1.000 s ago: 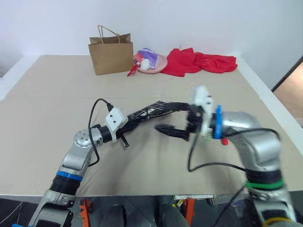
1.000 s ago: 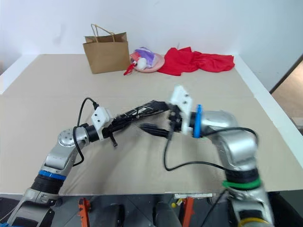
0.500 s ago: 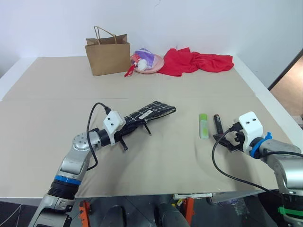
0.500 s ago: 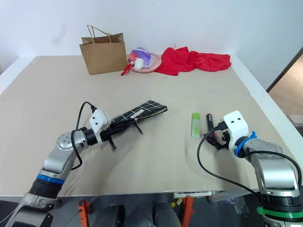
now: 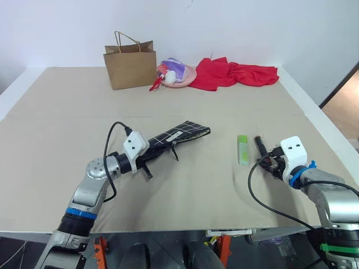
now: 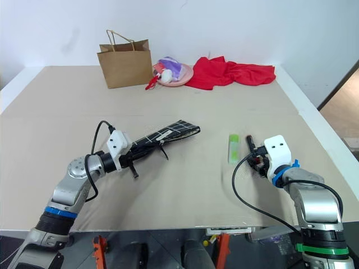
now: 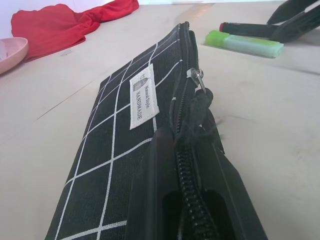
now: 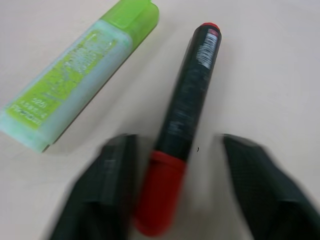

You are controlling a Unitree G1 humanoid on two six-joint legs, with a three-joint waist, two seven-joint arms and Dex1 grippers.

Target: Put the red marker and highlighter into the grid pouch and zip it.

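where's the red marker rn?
The red marker lies on the table's right side in the head views, just right of the highlighter, with the right gripper straddling its red end.

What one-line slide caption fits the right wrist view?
Right end effector straddles the red marker's cap end, fingers not yet closed, highlighter lying alongside.

A wide beige table point(image 5: 67, 112) stands against a plain white wall point(image 5: 235, 22). At its far edge are a brown paper bag point(image 5: 131, 63), a pink bowl point(image 5: 185, 78) and a red cloth point(image 5: 238, 73).
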